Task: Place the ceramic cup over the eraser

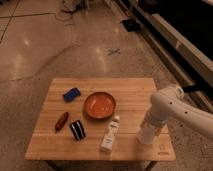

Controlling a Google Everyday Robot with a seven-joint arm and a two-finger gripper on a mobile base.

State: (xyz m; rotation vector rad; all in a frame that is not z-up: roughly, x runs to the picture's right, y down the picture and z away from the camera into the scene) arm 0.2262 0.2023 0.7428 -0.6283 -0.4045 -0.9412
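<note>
Gripper (150, 124) at front-right corner of counter (131, 89), right at ceramic cup (146, 136); open or closed, can't tell. Lift high past bottle (110, 134), lower squarely over eraser (77, 130).

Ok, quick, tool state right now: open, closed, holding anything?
Tool: down at the front right of the table, right at the ceramic cup; open, closed or gripping the cup cannot be told.

Tbl (131, 88): bowl (100, 105), eraser (77, 130); jaws at cup (146, 135).
</note>
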